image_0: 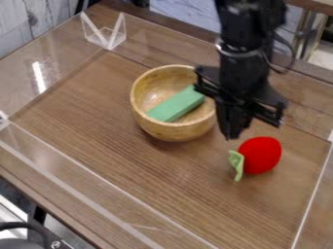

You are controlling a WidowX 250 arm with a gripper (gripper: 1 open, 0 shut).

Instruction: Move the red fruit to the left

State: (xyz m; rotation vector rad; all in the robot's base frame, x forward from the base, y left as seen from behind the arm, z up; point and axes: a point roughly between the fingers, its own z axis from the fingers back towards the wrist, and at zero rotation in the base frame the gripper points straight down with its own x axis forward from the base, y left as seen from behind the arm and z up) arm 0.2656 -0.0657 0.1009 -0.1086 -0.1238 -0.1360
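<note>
Because the gripper [231, 135] hangs between bowl and fruit with its fingers closed together, nothing visible in its hold, a grasp from here would fail unless it opens first. Red fruit [264, 154] lies on the table [97, 160], right of the wooden bowl [146, 121] and a little nearer, leafy end toward the left.

Risks, as judged: closed tips dropping on the fruit's left flank could nudge it right, the wrong way. A rounded body may roll or spin when pushed. Pinching only the leaves [236, 164] could let the heavier-looking end swing or slip. A straight drag left, kept low, might catch the bowl's near right wall and shift it. Exact fingertip height cannot be told from this angle.

Materials: fruit smooth, bright red, rounded, plastic-looking; leaves flat, pale green, thin. Bowl pale wood-toned, round, with a smooth curved wall; inside, a green block [176, 104], long and straight-edged, lying slantwise. Tabletop brown, faintly grained. Arm dark, angular, with cable loops.
</note>
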